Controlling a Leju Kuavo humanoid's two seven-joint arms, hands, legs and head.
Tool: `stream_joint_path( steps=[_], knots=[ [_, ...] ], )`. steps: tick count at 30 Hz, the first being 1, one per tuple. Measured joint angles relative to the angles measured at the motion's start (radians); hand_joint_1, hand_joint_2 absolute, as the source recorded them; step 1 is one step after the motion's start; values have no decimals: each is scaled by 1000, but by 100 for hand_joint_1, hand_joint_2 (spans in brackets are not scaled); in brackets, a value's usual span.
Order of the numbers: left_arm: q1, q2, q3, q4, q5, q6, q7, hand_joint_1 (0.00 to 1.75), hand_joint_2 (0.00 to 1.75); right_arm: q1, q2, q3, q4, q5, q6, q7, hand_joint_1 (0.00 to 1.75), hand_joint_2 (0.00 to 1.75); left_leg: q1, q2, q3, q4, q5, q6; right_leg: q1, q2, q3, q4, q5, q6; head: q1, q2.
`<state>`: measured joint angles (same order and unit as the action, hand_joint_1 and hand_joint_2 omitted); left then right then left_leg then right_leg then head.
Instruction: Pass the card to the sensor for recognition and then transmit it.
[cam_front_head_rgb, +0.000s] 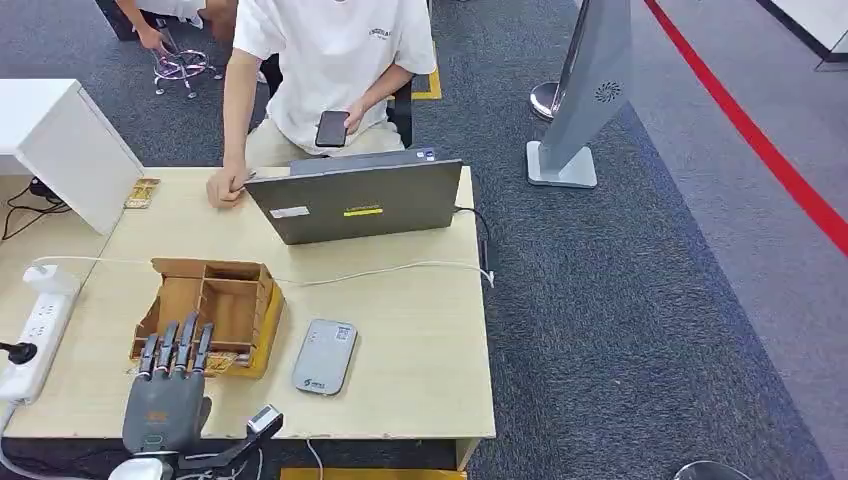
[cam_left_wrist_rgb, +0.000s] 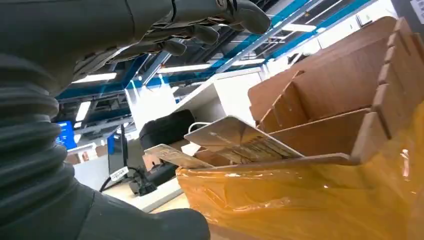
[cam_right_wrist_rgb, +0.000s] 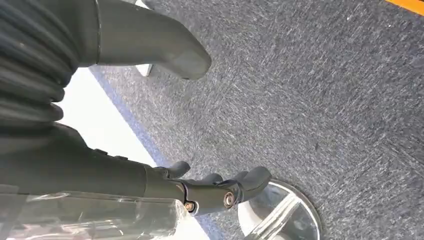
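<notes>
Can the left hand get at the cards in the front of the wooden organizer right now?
Probably yes. The left hand hovers at the wooden organizer's near edge, fingers straight and holding nothing. In the left wrist view the cards stick up above the front rim with nothing between them and the fingers.

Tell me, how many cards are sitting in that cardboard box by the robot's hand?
2 that I can make out: in the left wrist view, one card leans up in the front compartment of the cardboard box, another card lies flatter beside it. More may be hidden deeper inside.
</notes>
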<state>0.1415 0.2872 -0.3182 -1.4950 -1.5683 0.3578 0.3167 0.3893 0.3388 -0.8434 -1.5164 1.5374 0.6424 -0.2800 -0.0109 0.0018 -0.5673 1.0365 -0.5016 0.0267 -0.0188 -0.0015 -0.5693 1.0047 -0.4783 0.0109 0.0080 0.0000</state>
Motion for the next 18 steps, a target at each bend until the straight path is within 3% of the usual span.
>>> stream_joint_path(
  steps=[8,18],
  knots=[
    [-15,-18,34,32,0,41,-27,0,175,-17,0,-15,12,28,-1,-21,0,175,0,0,0,0,0,0,0,0,0,0,0,0,0,0],
    [-21,-26,38,40,0,44,-32,0,175,-20,0,-16,16,32,-1,-26,0,175,0,0,0,0,0,0,0,0,0,0,0,0,0,0]
  ],
)
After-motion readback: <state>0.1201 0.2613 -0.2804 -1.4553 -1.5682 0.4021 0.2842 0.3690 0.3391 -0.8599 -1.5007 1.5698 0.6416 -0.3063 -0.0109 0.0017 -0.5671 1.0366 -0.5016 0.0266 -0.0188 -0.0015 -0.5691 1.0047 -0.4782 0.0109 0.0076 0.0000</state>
